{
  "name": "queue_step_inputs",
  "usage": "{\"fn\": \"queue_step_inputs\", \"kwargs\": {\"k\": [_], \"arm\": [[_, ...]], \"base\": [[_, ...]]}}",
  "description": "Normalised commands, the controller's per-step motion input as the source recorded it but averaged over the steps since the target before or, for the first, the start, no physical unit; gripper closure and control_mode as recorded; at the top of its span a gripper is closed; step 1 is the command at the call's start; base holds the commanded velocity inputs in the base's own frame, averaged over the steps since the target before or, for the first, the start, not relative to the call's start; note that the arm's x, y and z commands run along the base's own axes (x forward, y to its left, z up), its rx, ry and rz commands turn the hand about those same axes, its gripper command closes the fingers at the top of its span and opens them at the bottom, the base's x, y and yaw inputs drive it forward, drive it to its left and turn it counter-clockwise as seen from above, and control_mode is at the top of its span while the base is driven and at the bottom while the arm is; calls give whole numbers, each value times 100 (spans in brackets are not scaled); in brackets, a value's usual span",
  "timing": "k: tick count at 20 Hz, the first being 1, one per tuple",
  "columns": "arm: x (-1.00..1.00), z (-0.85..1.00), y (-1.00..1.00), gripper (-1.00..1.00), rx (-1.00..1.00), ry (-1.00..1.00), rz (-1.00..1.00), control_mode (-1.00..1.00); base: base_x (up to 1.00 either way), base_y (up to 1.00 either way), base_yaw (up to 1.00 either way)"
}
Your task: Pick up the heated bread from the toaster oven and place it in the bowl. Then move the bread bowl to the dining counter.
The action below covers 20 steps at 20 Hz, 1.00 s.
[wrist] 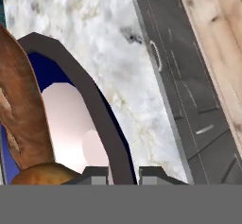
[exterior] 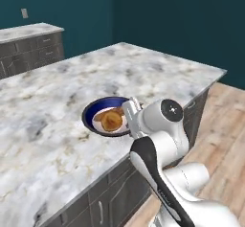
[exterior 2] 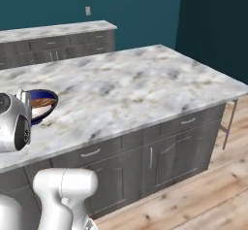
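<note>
- You see the bowl point(exterior: 95, 110) resting on the dining counter point(exterior: 57, 140), near the counter's front edge and just ahead of the arm's wrist
- In the hand view, the gripper point(wrist: 124, 173) sits at the bowl's rim point(wrist: 101, 119), with one fingertip point(wrist: 97, 172) on the white inside and the other on the outside; the jaws are pressed together on the rim wall between them
- You find the heated bread point(exterior: 111, 120) lying inside the bowl, near the middle; in the hand view its golden-brown top point(wrist: 45, 173) shows just beside the inner fingertip
- A longer brown baguette-like piece point(wrist: 21, 105) also lies in the bowl, leaning across the white interior
- In the right base view, the bowl point(exterior 2: 43, 103) appears at the counter's left part, partly hidden behind the white wrist housing
- Whether the bowl's base touches the marble or is raised slightly, you cannot tell from these views
- Grey cabinet fronts point(exterior 2: 160, 156) run below the counter edge, above a wooden floor point(exterior 2: 203, 200)
</note>
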Motion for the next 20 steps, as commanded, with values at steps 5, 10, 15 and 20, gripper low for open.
{"fn": "queue_step_inputs", "kwargs": {"k": [5, 10, 15, 20], "arm": [[34, 0, -2, 100, 0, 7, 29, -100], [100, 0, 5, 100, -1, 25, 55, -100], [64, -17, 59, 100, 0, 3, 26, -100], [61, -51, 100, 100, -10, 0, 6, -100]], "base": [[58, -6, 46], [0, 0, 0], [0, 0, 0], [0, 0, 0]]}}
